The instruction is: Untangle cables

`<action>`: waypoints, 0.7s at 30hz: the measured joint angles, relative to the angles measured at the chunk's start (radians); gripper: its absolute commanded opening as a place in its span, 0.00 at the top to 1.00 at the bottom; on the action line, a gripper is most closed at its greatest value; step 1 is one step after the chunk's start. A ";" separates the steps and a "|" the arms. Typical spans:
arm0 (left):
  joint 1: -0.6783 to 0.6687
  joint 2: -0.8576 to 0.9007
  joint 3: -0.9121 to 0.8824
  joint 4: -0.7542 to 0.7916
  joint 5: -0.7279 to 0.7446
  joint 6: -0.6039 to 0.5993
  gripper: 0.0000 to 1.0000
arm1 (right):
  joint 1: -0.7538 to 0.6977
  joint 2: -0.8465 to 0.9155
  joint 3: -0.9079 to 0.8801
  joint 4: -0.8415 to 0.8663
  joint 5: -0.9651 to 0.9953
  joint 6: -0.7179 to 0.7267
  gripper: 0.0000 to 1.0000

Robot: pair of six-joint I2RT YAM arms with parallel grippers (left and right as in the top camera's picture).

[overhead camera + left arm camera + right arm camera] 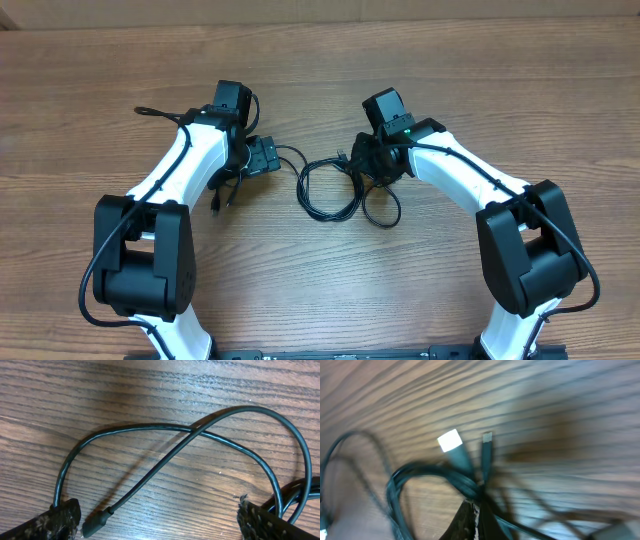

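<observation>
With its jaws pressed tight together, the right gripper (473,506) is at the spot where several strands cross. Just beyond its fingertips, two ends stick out: a silver-tipped plug (450,441) and a smaller plug (487,437) beside it. Dark loops trail off to one side of the jaws, though blur in the right wrist view hides how they interlace.

The left gripper (160,519) has its jaws spread wide and holds nothing. Its fingers (60,519) sit low over the wooden table (150,385), one on each side of a loose loop. Between them and just ahead, two strands cross. A black plug (97,521) lies close beside one finger, while more cord runs next to the other. This open straddle looks like preparation to close on a free end or a single strand, though none is yet touched.

From overhead, the tangle (302,188) lies on the table between the two grippers. It reaches the shut tips of the right gripper (372,160), and two thin leads run to the left gripper (265,158). The untangling appears to be at an early stage, as the loops overlap in one heap
</observation>
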 measured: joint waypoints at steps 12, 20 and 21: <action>0.000 0.000 0.000 0.000 0.000 0.000 0.00 | 0.093 0.000 0.000 0.074 -0.099 -0.148 0.90; 0.000 0.000 0.000 -0.001 -0.001 0.008 0.01 | 0.175 0.000 0.000 0.113 -0.109 -0.166 0.31; 0.000 0.000 0.000 -0.001 -0.001 0.012 0.00 | 0.179 0.000 0.000 0.115 -0.110 -0.171 0.40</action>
